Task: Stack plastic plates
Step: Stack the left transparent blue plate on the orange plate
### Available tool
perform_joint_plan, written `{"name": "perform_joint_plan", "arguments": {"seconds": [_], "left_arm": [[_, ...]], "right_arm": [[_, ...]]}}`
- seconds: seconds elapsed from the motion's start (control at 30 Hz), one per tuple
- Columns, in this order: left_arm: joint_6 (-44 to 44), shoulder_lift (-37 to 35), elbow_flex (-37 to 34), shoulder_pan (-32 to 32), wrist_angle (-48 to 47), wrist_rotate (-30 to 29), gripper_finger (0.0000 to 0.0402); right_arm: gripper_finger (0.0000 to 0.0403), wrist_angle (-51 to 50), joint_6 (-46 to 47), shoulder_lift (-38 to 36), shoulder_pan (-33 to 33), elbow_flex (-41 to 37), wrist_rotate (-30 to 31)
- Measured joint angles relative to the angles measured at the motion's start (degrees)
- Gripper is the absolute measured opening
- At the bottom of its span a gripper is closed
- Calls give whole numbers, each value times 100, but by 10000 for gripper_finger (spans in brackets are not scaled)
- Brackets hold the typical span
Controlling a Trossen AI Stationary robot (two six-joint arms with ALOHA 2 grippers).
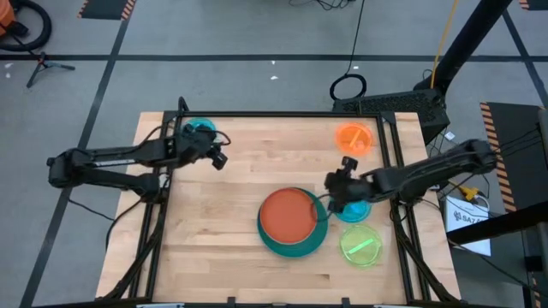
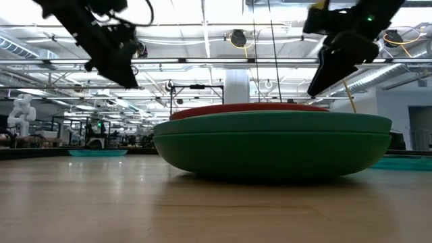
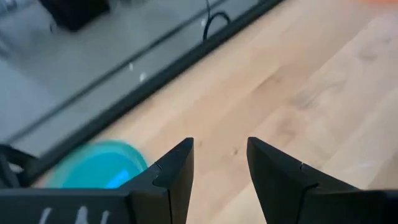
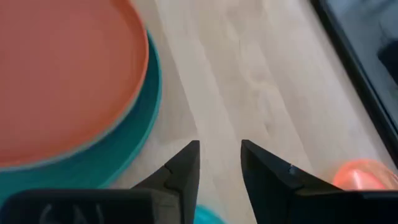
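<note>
Stack: I see a red-orange round plastic plate (image 1: 288,214) on large teal plates (image 1: 295,246).
Nearest target: small translucent blue plate (image 1: 353,210), directly beneath my right gripper (image 1: 336,195), fingers parted, empty.
Left gripper (image 1: 216,159): released, beside far teal plate (image 1: 199,127).

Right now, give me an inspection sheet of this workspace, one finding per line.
Surface: light wooden table top in a black frame, bare wood between the plates.
Job's things: red-orange round plastic plate lies on a stack of large green and teal plates; small translucent blue plate, small lime plate, small orange plate and a small teal plate lie apart.
Clutter: nothing seen.
Grippers: left gripper open, empty, beside the teal plate; right gripper open, empty, between the stack and the blue plate.
Cables: coiled black cable on the floor.
Surroundings: grey floor with dark tape lines; no person seen.
</note>
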Motion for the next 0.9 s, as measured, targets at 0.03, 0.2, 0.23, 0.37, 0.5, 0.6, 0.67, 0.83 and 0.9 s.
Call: {"name": "perform_joint_plan", "arguments": {"seconds": [0.03,0.2,0.23,0.37,0.5,0.6,0.67,0.83,0.9], "left_arm": [[-88,153,2,130,1,103,157],[-755,1010,2,672,-25,725,157],[-813,1183,2,748,-30,843,157],[-883,1845,2,1093,-22,1248,157],[-786,2375,2,1528,-22,1495,157],[-653,2603,2,1837,-17,1532,157],[-569,2682,2,2025,-18,1538,157],[-277,2701,2,2459,37,1488,157],[-114,2701,2,2636,136,1479,157]], "right_arm": [[107,251,-94,-250,-20,-191,-6],[99,779,-512,-1194,-84,-629,-2],[98,796,-587,-1319,-80,-629,-7],[98,813,-864,-1760,-78,-629,-16],[97,807,-1035,-2017,-78,-629,-16],[98,852,-1333,-2089,-80,-629,-16],[97,933,-1503,-2091,-78,-629,-16],[98,919,-1539,-2091,-78,-629,-18],[98,920,-1540,-2091,-78,-629,-18]]}}
